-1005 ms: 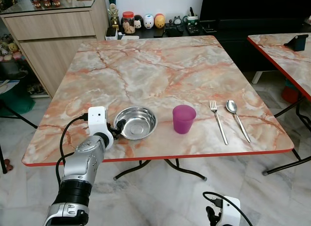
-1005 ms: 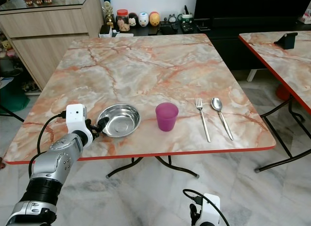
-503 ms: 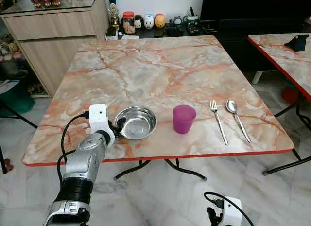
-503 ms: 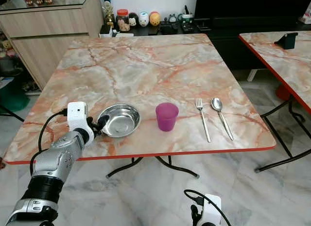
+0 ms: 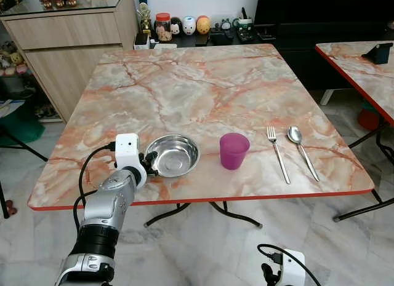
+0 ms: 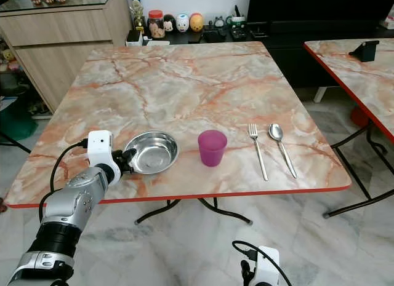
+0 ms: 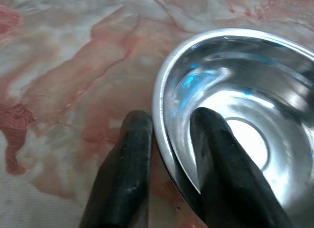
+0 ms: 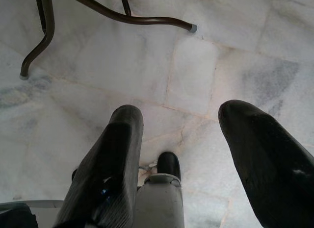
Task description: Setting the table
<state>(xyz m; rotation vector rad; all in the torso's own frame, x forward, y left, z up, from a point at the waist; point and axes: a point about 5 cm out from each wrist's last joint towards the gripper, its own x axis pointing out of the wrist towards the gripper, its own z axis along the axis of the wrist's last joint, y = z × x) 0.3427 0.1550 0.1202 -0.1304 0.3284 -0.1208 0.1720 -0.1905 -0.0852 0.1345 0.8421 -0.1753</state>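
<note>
A steel bowl (image 5: 175, 155) sits near the front left of the marble table (image 5: 197, 89). My left gripper (image 5: 149, 162) is open around the bowl's left rim; in the left wrist view one finger (image 7: 128, 174) is outside the rim and the other finger (image 7: 223, 169) inside the bowl (image 7: 245, 110). A purple cup (image 5: 234, 150) stands to the right of the bowl. Further right lie a fork (image 5: 276, 154) and a spoon (image 5: 301, 150), side by side. My right gripper (image 8: 181, 139) hangs open below the table, over the floor.
A wooden cabinet (image 5: 68, 46) stands at the back left. Jars and figurines (image 5: 184, 26) line a low dark shelf behind the table. A second marble table (image 5: 363, 71) is at the right, and the table's metal legs (image 8: 98, 12) stand on the tiled floor.
My left gripper has pushed slightly forward and right along the bowl's rim, and the bowl has stayed in place. The right arm has not moved.
</note>
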